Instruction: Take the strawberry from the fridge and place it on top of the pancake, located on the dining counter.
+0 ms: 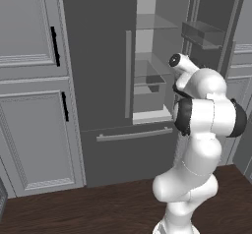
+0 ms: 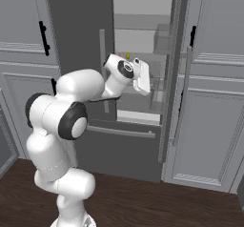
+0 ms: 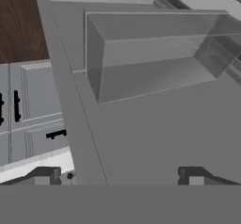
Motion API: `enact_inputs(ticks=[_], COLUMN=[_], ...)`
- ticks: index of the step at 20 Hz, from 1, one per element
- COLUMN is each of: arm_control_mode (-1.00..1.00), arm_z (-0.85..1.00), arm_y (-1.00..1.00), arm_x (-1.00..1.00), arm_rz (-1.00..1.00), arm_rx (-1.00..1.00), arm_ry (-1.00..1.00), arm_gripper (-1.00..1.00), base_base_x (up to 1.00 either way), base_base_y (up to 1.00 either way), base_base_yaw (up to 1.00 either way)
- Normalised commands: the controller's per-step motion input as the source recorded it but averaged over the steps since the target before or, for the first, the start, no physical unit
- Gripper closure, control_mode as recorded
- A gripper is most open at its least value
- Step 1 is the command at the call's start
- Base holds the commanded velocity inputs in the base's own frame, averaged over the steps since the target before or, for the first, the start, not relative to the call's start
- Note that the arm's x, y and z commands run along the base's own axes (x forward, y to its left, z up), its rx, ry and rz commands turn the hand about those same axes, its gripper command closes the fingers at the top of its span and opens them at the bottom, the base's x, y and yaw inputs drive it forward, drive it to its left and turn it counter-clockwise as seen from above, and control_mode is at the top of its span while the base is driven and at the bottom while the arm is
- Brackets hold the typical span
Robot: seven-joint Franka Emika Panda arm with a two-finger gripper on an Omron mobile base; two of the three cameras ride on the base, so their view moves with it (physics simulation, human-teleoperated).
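Observation:
The fridge [image 1: 98, 56] stands dark grey with its right door swung open, so the pale shelves [image 1: 150, 80] inside can be seen. My gripper [image 2: 144, 80] is raised in front of the open compartment at middle-shelf height. In the hand view the gripper [image 3: 120, 178] is open, its two dark fingertips [image 3: 47, 175] far apart with nothing between them, facing a clear door bin [image 3: 150, 53]. A tiny reddish speck that may be the strawberry [image 2: 120, 54] sits on a shelf beside a small yellow item [image 2: 127, 55], just above my wrist. The pancake and dining counter are out of view.
Light grey panelled cabinets [image 1: 29, 105] flank the fridge on the left, and more cabinets [image 2: 209, 116] on the right. The open fridge door [image 2: 178, 78] stands edge-on close to the right of my hand. The bottom drawer [image 1: 128, 149] is closed above a dark wood floor [image 1: 98, 208].

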Motion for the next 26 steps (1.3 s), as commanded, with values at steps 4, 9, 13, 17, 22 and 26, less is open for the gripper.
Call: enact_inputs(ticks=[4, 9, 13, 17, 22, 26], arm_control_mode=[-1.00, -1.00, -1.00, -1.00, -1.00, -1.00], arm_z=[-0.11, -0.38, -0.39, -0.26, 0.05, 0.36], arm_y=[1.00, 0.97, 0.62, 0.54, 0.48, 0.69], arm_x=[-0.18, -0.23, 0.00, 0.00, 0.00, -0.11], arm_rz=[-0.01, -0.18, -0.44, -0.49, -0.58, -0.38], arm_rx=[0.36, 0.53, 0.60, 0.55, 0.38, 0.41], arm_ry=[-0.20, -0.37, -0.32, -0.27, -0.36, -0.37], arm_gripper=[-1.00, -1.00, -1.00, -1.00, -1.00, -1.00], base_base_x=[0.00, 0.00, 0.00, 0.00, 0.00, 0.00], base_base_y=[0.00, 0.00, 0.00, 0.00, 0.00, 0.00], base_base_yaw=[0.00, 0.00, 0.00, 0.00, 0.00, 0.00])
